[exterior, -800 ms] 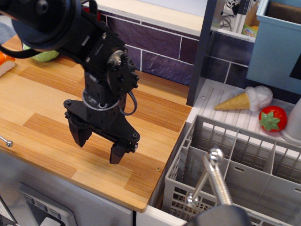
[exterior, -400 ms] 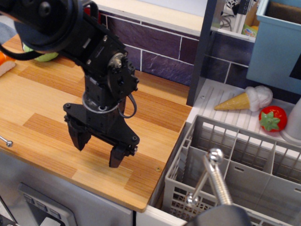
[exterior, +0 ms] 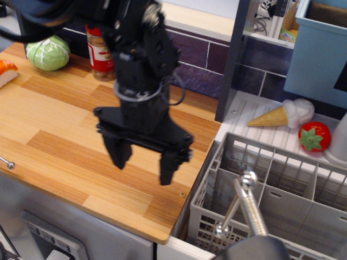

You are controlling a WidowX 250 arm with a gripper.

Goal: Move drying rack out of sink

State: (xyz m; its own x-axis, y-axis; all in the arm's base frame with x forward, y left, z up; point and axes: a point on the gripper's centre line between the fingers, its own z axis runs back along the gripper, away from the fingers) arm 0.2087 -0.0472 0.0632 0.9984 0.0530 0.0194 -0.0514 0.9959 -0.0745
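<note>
The grey drying rack (exterior: 282, 187) with grid sides and inner dividers sits in the sink at the lower right; the sink basin itself is hidden under it. The chrome ball-tipped tap (exterior: 248, 201) rises in front of the rack. My black gripper (exterior: 143, 162) hangs open and empty above the wooden counter (exterior: 49, 124), just left of the rack's left wall, fingers pointing down. It is blurred by motion.
A white ribbed draining board (exterior: 255, 111) behind the rack holds a toy ice-cream cone (exterior: 282, 114) and a red tomato (exterior: 314, 135). A green cabbage (exterior: 47, 52), a red-lidded jar (exterior: 100, 51) and a sushi piece (exterior: 6, 71) stand at the counter's back left. A dark post (exterior: 230, 59) rises behind.
The gripper has moved right, toward the rack, and the arm has swung away from the back left, uncovering the cabbage and jar. The jaws stay open. The rack has not moved.
</note>
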